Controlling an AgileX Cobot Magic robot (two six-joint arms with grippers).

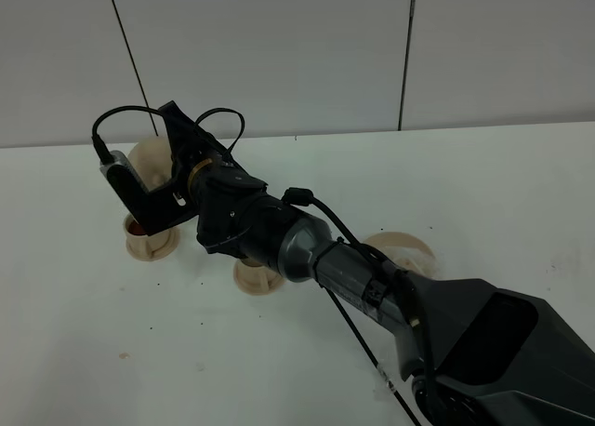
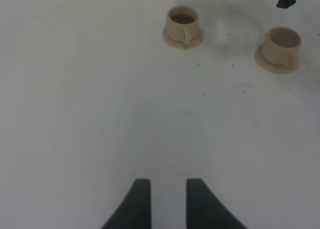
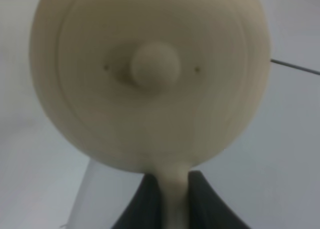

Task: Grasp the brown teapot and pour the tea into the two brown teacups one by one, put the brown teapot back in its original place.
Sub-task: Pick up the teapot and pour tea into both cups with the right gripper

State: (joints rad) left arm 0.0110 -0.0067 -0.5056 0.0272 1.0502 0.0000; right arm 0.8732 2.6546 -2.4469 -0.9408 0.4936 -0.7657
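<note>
I am pinching the loop handle of the squat, round light-tan matte teapot [image 3: 150,79] in my right gripper [image 3: 175,194], jaws pressed onto it. The pot is hanging tipped just above the small cylindrical tan teacup [image 1: 149,240] containing dark tea. Recommended: rotate slowly, centring the spout over the rim, and level the pot before travelling to the empty-looking second teacup [image 2: 282,45].

1. The right arm [image 1: 307,245] is showing a matte black shell, with a smooth grey cylindrical section midway along it.
2. A brass-coloured ring [image 1: 198,176] is sitting at its wrist, beside a black angled camera bracket [image 1: 139,198].
3. Black cables [image 1: 130,108] are looping over the wrist, and another is running along the forearm.
4. The left gripper [image 2: 167,181] is showing two dark jaws, each tapering to a squared-off tip.
</note>
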